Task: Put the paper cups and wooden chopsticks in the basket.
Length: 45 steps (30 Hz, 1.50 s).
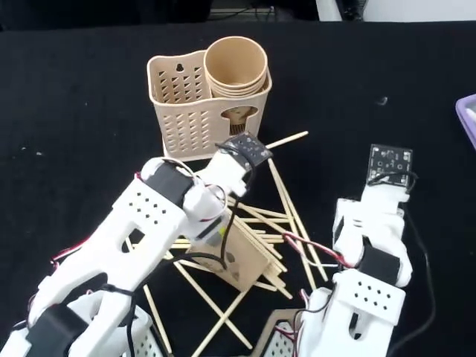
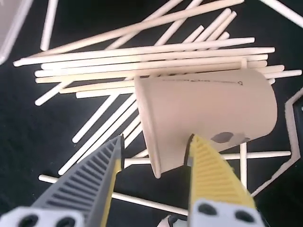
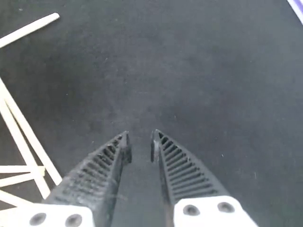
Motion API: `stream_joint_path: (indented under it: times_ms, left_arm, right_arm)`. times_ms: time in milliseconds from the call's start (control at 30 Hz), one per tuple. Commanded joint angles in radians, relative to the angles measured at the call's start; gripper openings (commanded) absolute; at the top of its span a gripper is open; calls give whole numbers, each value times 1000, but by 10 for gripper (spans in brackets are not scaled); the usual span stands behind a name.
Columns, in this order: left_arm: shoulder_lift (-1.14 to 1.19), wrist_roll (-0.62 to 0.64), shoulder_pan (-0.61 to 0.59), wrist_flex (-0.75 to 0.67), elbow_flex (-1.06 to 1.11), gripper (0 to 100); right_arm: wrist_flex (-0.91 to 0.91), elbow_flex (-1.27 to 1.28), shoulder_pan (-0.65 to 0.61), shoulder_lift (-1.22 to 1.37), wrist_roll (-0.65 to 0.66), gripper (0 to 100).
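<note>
Setting: a robotics lab test bench is presenting itself here, rather than a home or a shop.
Surface: a plain black cloth is covering the surface (image 1: 89,89) from edge to edge.
Equipment: a left arm (image 1: 141,230) and a right arm (image 1: 372,260), both in white plastic shells with rows of holes, are sitting side by side at the near edge.
Wiring: red and black wires (image 1: 312,249) are running exposed along the joints, and a bare circuit board (image 1: 390,160) is riding on the right arm's wrist.
Props: a perforated basket (image 1: 182,111), paper cups (image 1: 236,67) and wooden chopsticks (image 1: 286,201) are lying among the machinery.
Margins: a purple container (image 1: 467,119) is showing at the surface's edge.
</note>
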Motion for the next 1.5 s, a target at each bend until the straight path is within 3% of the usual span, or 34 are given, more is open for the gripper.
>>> stream_joint_path:
  times_ms: [0, 267, 533, 733, 1200, 1333, 1467]
  left_arm:
    - [-5, -55, 54, -15, 5, 235]
    - [-11, -218, 127, -21, 148, 234]
    - [-17, -152, 133, -21, 99, 228]
    - [-17, -83, 125, -15, -21, 21]
    - [-44, -91, 122, 15, -39, 30]
    - [-161, -107, 56, 18, -53, 30]
    - [-279, -264, -53, 216, -136, 30]
  right_arm:
    - [-23, 7, -38, 8, -11, 89]
    - [-28, 15, -35, 8, -11, 89]
    - [-29, 15, -34, 4, -8, 89]
    - [-29, 15, -32, 4, -9, 89]
    - [-31, 15, -31, 4, -9, 89]
    - [-31, 15, -31, 4, -9, 89]
    - [-44, 16, -31, 5, -9, 89]
